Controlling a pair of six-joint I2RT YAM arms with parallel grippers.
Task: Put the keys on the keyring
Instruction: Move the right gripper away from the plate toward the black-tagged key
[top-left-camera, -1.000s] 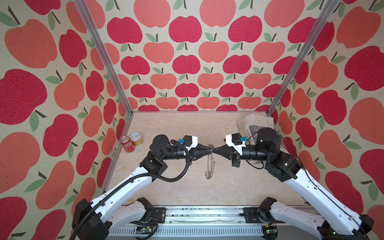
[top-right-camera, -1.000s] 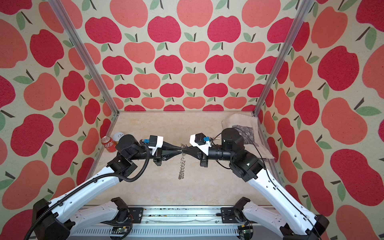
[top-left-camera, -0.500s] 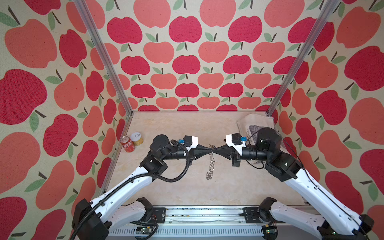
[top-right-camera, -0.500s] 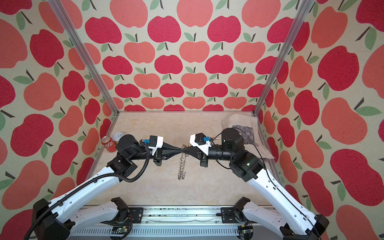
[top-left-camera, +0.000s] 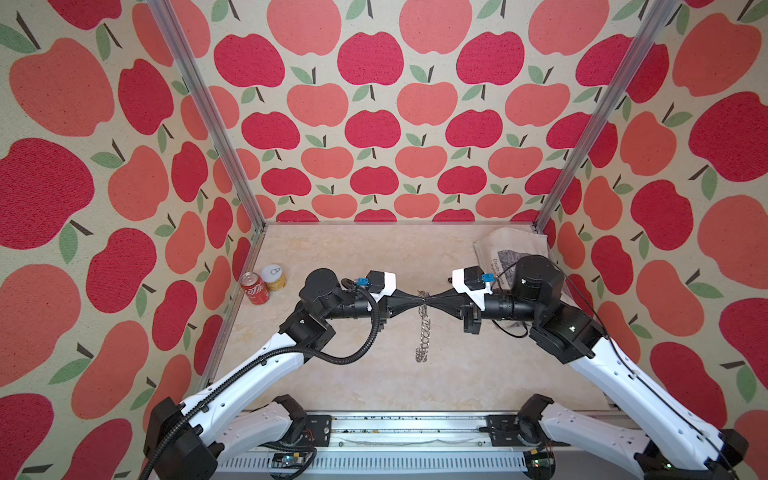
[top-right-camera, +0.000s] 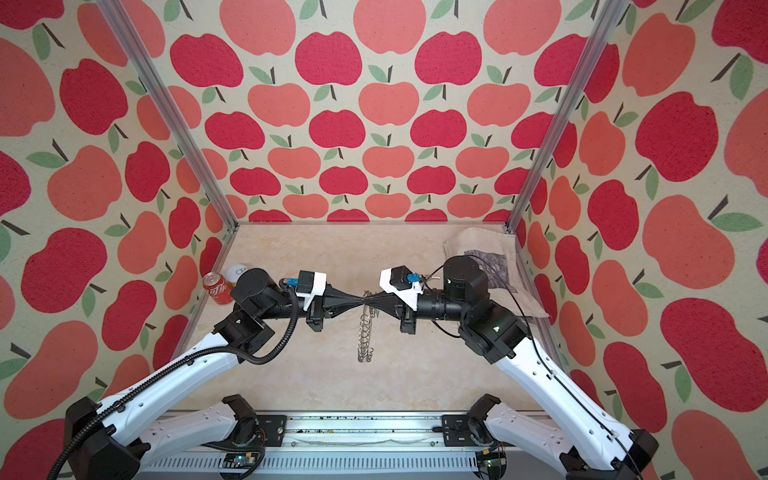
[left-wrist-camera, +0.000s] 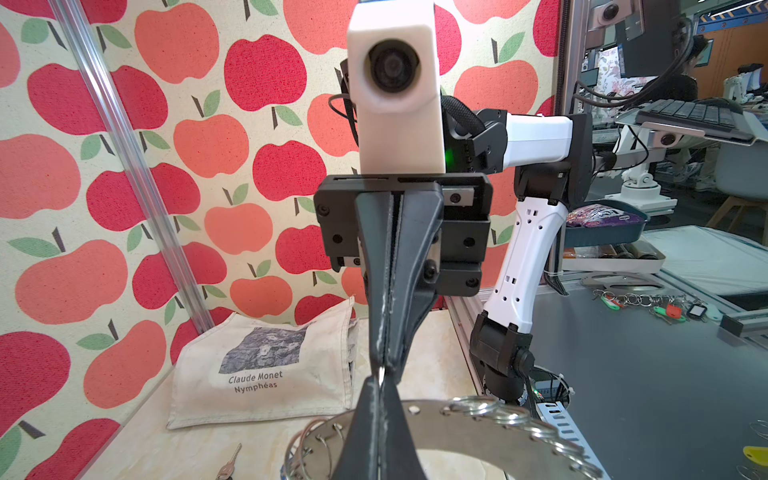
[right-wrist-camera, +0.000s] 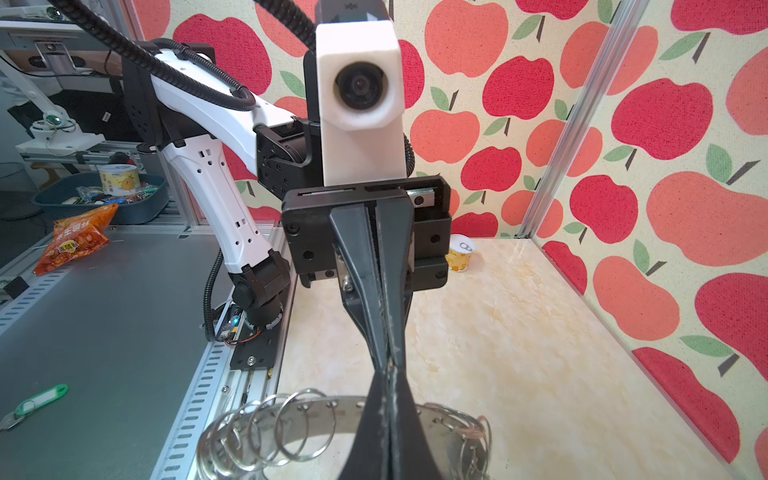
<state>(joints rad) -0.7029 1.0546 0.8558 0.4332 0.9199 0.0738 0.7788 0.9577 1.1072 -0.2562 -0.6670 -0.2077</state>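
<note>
Keyring (top-left-camera: 423, 332): hangs edge-on, rim pinched by left claw (top-left-camera: 417, 296) and right claw (top-left-camera: 430, 296), both clamped tight. Key (left-wrist-camera: 226, 464) lies on desk (left-wrist-camera: 166, 449). Best: one claw holds steady, other fetches key.

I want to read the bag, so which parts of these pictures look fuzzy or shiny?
In the left wrist view the lettering on the bag is sharp, but the white camera box and the keyring, close to the lens, look soft; in the right wrist view the table shines pale by the far corner; in both top views the light is even, shadows faint.
</note>
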